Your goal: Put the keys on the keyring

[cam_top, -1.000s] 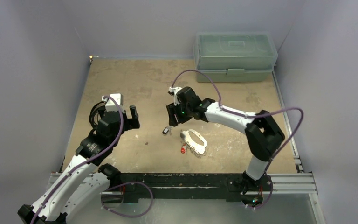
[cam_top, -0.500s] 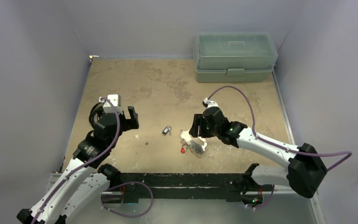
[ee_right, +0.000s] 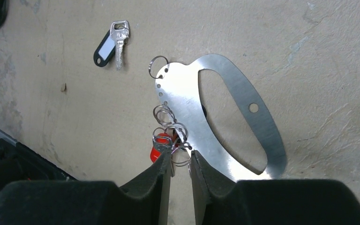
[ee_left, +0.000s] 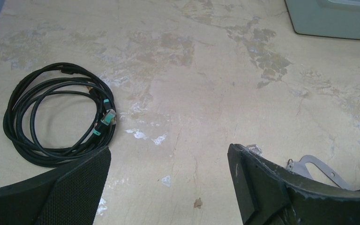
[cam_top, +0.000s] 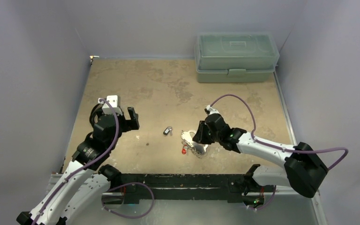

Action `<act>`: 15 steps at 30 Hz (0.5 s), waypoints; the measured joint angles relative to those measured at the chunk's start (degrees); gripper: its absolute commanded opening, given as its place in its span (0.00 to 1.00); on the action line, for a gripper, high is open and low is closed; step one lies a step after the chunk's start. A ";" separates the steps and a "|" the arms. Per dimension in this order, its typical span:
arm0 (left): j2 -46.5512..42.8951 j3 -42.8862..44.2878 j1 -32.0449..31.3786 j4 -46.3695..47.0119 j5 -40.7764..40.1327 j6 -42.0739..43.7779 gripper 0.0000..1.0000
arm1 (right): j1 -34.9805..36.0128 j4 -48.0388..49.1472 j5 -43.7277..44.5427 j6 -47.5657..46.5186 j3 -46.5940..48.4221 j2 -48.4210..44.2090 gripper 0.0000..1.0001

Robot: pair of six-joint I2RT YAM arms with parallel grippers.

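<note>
The keyring, a flat silvery plate with an oval cut-out, lies on the table near the middle. Small split rings hang along its edge, and a red-headed key sits among them. My right gripper is low at that edge. Its jaws stand a narrow gap apart around the rings; whether they pinch is unclear. A silvery key with a dark tag lies loose to the keyring's left. My left gripper hovers wide open and empty, further left.
A grey-green lidded box stands at the back right. A coiled black cable lies on the table ahead of the left gripper. The black rail runs along the near edge.
The right arm swung from above the loose key over to the keyring's right side and dropped to its ringed edge, jaws narrowing. The left arm stayed put.
</note>
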 measured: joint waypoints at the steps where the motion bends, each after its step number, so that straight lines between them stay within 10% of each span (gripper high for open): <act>1: -0.04 0.00 0.02 0.00 0.00 0.00 0.95 | 0.00 0.46 -0.24 0.09 -0.35 0.35 0.25; 15: 0.02 0.00 0.00 0.02 0.00 0.02 0.94 | 1.33 4.00 -3.43 1.81 -4.17 2.86 0.32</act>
